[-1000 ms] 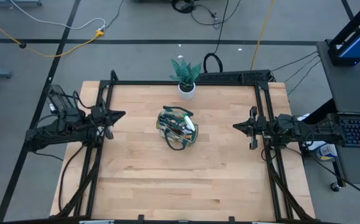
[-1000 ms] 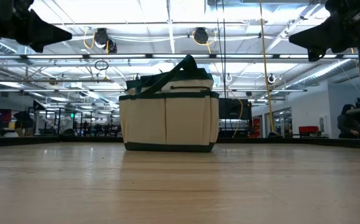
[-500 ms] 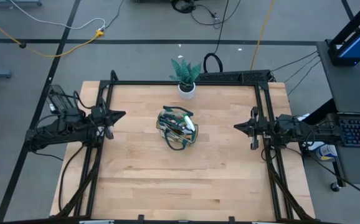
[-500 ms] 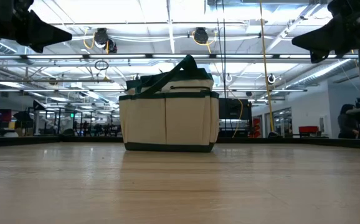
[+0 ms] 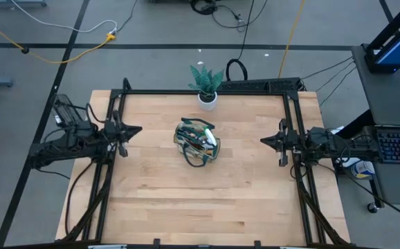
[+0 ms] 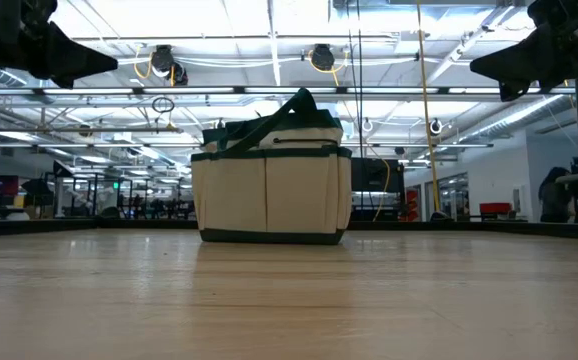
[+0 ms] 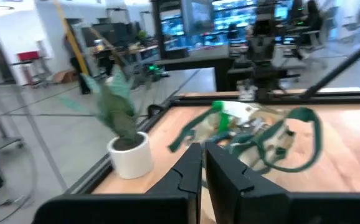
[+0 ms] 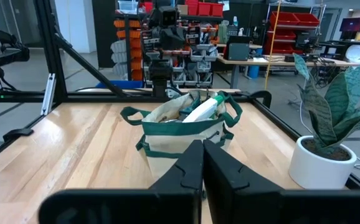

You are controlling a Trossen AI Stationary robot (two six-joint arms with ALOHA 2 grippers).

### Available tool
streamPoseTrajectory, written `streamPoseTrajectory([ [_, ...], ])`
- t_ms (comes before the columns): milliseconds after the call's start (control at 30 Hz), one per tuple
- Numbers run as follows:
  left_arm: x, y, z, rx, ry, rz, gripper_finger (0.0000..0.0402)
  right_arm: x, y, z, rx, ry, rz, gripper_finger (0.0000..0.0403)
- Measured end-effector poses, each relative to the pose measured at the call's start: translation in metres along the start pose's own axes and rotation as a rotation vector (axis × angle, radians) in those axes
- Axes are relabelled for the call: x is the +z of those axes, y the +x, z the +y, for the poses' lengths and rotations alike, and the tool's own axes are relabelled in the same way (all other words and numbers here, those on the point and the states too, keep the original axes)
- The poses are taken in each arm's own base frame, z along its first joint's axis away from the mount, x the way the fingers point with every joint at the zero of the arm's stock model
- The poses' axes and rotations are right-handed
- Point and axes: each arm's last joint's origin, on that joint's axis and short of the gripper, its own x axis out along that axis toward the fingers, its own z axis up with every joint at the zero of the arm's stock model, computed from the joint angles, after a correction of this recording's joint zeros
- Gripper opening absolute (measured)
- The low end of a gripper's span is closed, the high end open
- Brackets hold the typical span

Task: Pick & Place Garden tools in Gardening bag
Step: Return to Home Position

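The beige gardening bag (image 5: 197, 144) with dark green trim stands upright on its base in the middle of the table; it also shows in the low view (image 6: 270, 187). Tool handles and a green-white spray bottle (image 8: 200, 109) stick out of its open top. My left gripper (image 5: 136, 129) is shut and empty, raised at the table's left edge. My right gripper (image 5: 264, 141) is shut and empty, raised at the table's right edge. No tools lie loose on the table.
A green potted plant in a white pot (image 5: 207, 97) stands at the table's far edge, behind the bag. A black frame (image 5: 207, 92) runs along the table's far, left and right sides. Bare wood lies on the near half of the table.
My left gripper has moved a little toward the table's right, toward the bag. My right gripper has drawn back slightly toward the table's right edge.
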Motion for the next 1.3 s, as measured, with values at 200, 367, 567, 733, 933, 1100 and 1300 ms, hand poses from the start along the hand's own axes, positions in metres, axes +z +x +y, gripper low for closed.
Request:
streamPoseTrajectory([
  [200, -0.019, 0.012, -0.006, -0.058, -0.004, -0.044, 0.0026, 0.0, 0.0, 0.0, 0.006, 0.003, 0.0, 0.0],
  [367, -0.025, 0.016, -0.007, -0.053, 0.026, -0.071, 0.0026, 0.0, 0.0, 0.001, 0.052, 0.011, -0.001, 0.0],
  [567, -0.032, 0.018, -0.01, -0.094, 0.027, -0.074, 0.0026, -0.001, 0.001, 0.002, 0.051, -0.005, -0.005, 0.0],
  [733, -0.032, 0.019, -0.011, -0.11, 0.027, -0.089, 0.0026, -0.014, 0.004, 0.002, 0.05, -0.014, 0.008, 0.0],
  [933, -0.032, 0.019, -0.011, -0.112, 0.026, -0.087, 0.0026, -0.017, 0.003, 0.002, 0.049, -0.034, -0.022, 0.0],
  [1100, -0.032, 0.019, -0.011, -0.114, 0.032, -0.088, 0.0026, -0.017, 0.001, 0.002, 0.049, -0.038, -0.024, 0.0],
  [1300, -0.032, 0.019, -0.012, -0.14, 0.038, -0.091, 0.0026, -0.018, 0.001, 0.002, 0.049, -0.033, -0.016, 0.0],
])
